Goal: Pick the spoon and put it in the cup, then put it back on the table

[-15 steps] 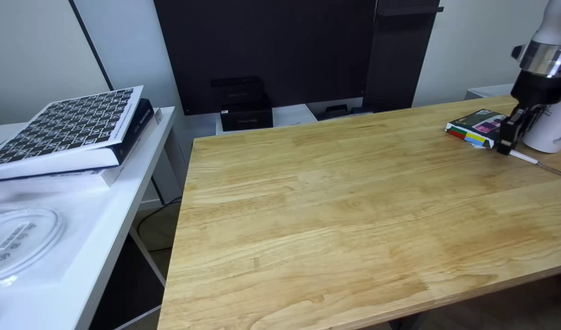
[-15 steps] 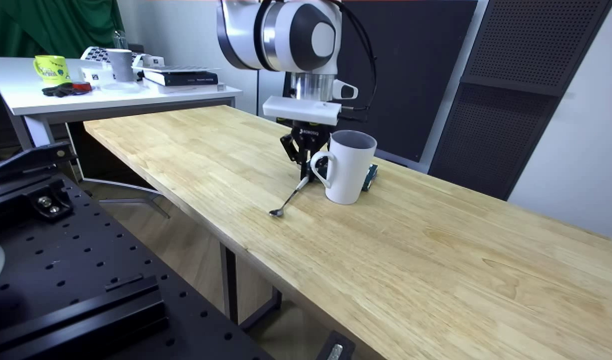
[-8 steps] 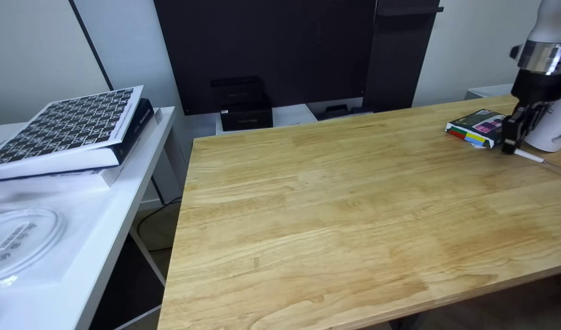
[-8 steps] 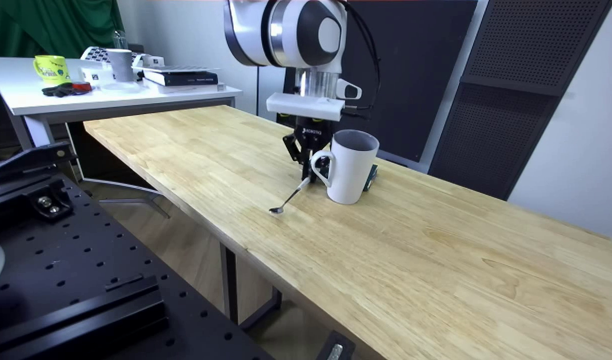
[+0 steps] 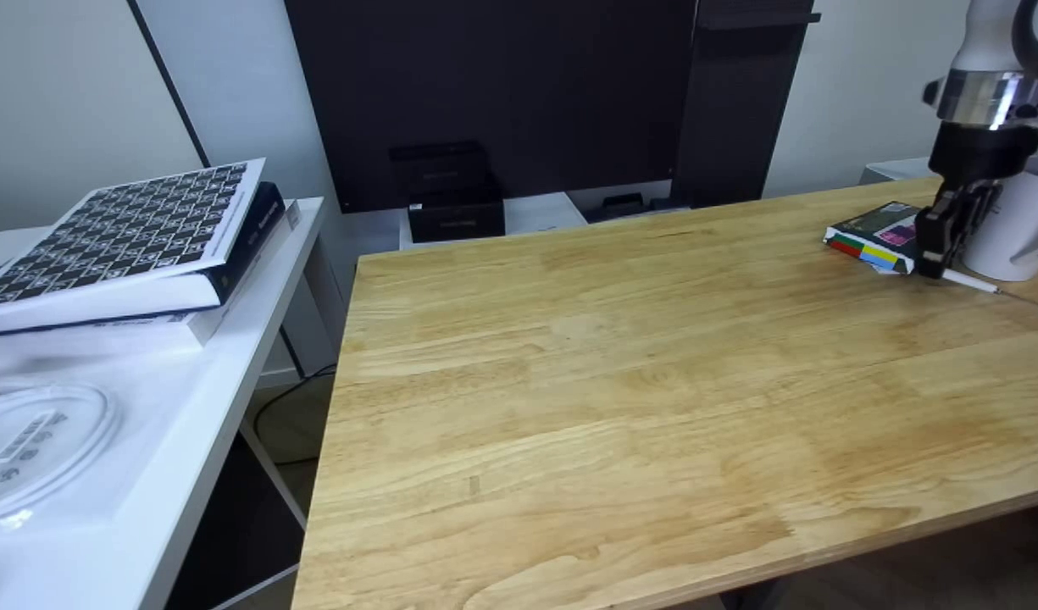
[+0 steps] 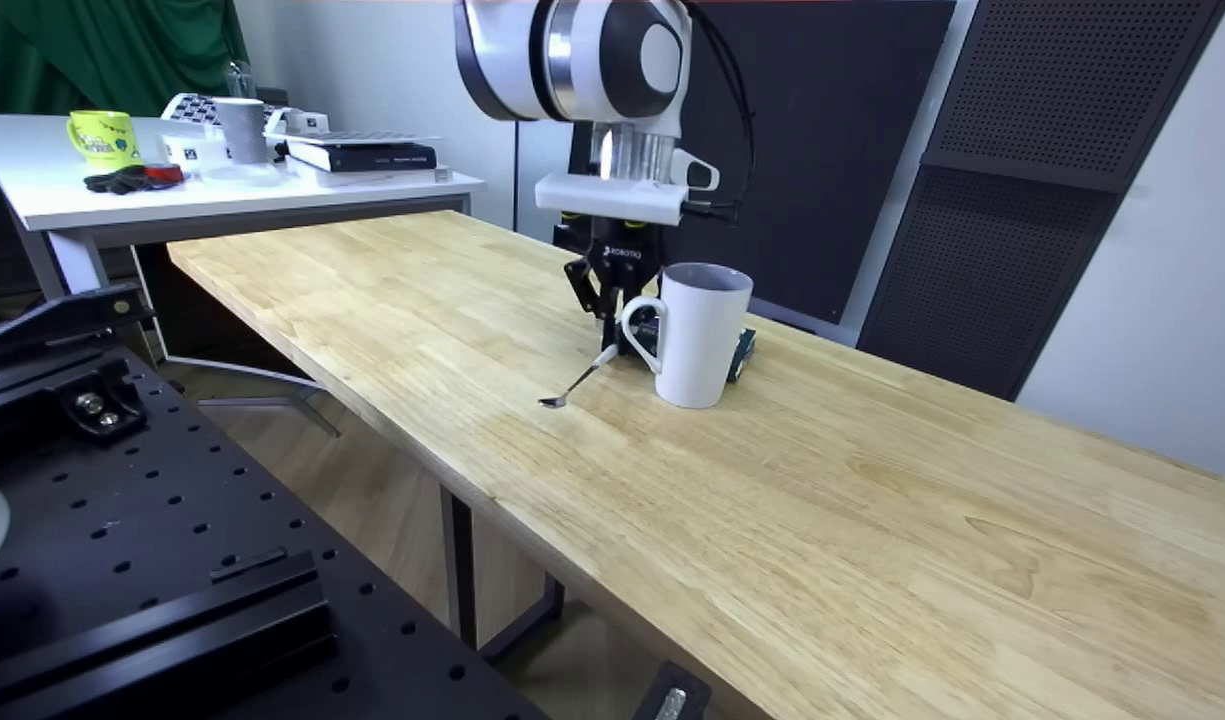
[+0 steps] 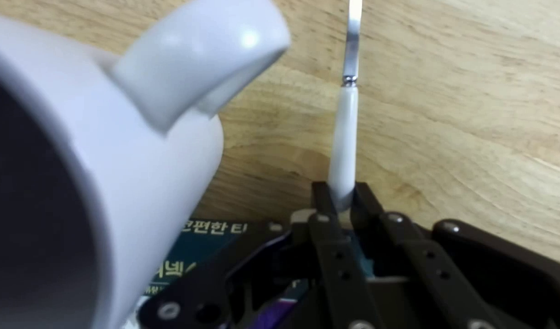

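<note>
Silvery screws [image 7: 169, 310] stud the black gripper [image 7: 340, 196] beside its jaws; above them sit white ROBOTIQ lettering [image 6: 627, 253], a white bar [image 6: 610, 198], silvery collar [image 6: 630, 152], black cables [image 6: 736, 90], white-and-black arm [image 6: 577, 60].

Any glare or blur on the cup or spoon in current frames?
Wrist view: the cup shows a small glare spot on its handle, near rim soft; in an exterior view, the spoon has a stem nearly lost against the table.

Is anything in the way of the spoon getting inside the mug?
Yes, the mug itself: its side and handle stand beside the spoon, so the claw probably must lift it over the top first. Nothing else visible is between.
</note>
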Motion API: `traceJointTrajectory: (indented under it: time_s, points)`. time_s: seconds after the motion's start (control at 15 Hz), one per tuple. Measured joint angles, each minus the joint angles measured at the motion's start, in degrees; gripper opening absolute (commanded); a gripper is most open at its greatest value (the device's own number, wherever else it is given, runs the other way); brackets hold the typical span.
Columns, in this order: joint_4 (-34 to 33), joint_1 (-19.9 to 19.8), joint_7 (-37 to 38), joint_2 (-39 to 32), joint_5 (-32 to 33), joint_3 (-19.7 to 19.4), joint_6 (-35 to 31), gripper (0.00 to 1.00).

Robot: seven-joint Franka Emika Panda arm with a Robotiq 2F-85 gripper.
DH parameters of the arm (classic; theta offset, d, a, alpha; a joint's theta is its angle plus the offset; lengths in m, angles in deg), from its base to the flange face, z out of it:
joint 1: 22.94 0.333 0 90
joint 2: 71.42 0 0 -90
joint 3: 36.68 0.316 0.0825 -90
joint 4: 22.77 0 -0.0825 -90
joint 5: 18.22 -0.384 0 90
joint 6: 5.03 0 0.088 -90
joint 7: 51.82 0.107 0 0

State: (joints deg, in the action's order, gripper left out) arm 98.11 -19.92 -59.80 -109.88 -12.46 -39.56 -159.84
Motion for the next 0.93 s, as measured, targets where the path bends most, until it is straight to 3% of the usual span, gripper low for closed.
traceJointTrajectory:
  time_s: [0.4, 0.93]
  points:
    - [-3.1, 0.3, 0.0, 0.1, 0.1, 0.6, 2.1, 0.04]
    - [-7.8, -0.4, -0.3, 2.7, -1.3, 5.0, 6.4, 0.04]
